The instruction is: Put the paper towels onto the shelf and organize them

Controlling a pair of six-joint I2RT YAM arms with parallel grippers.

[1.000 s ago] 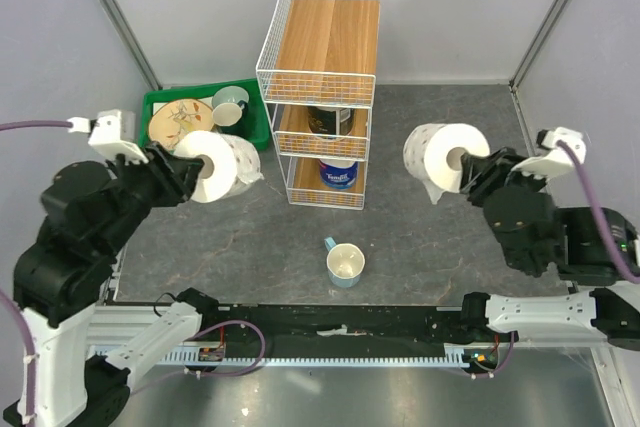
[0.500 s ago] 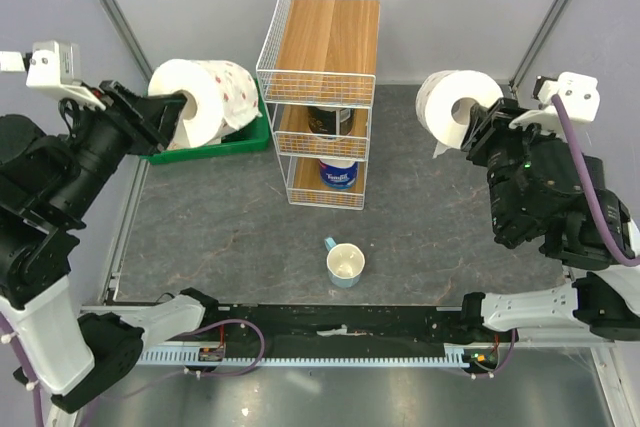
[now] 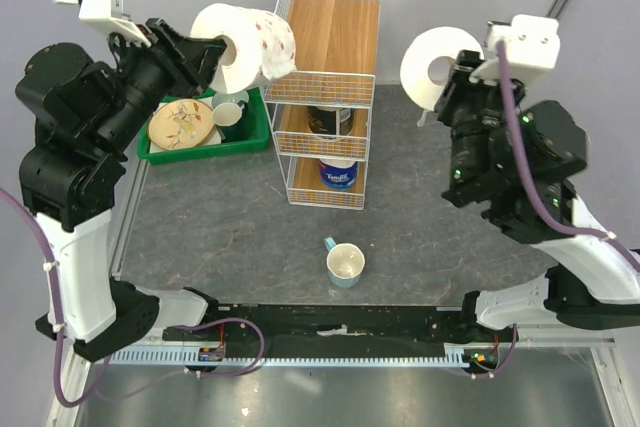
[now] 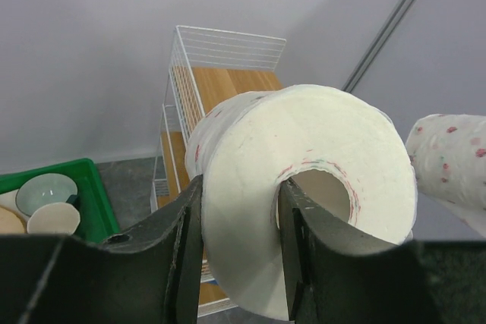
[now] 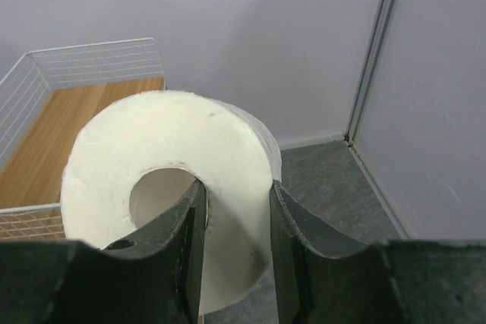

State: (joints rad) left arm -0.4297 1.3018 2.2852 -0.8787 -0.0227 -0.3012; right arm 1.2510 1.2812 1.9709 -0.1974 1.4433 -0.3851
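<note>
The shelf (image 3: 327, 35) is a white wire rack with wooden boards at the back middle. Its top board is bare, a dark can (image 3: 330, 119) sits on the middle tier, and a blue tub (image 3: 338, 173) on the bottom one. My left gripper (image 3: 213, 51) is shut on a red-dotted paper towel roll (image 3: 240, 35), one finger in the core, high up left of the shelf's top. A loose sheet (image 4: 449, 158) hangs off that roll (image 4: 342, 138). My right gripper (image 3: 456, 71) is shut on a red-dotted white roll (image 3: 428, 65), held high to the right of the shelf (image 5: 83, 115).
A green tray (image 3: 208, 151) with a plate (image 3: 182, 123) and bowls stands left of the shelf, below my left arm. A pale blue cup (image 3: 345, 265) stands on the grey table in front of the shelf. Grey walls with metal posts close in the back and sides.
Both arms have risen, lifting their rolls to the level of the shelf's top. The left roll went up and right, the right roll up and slightly left.
</note>
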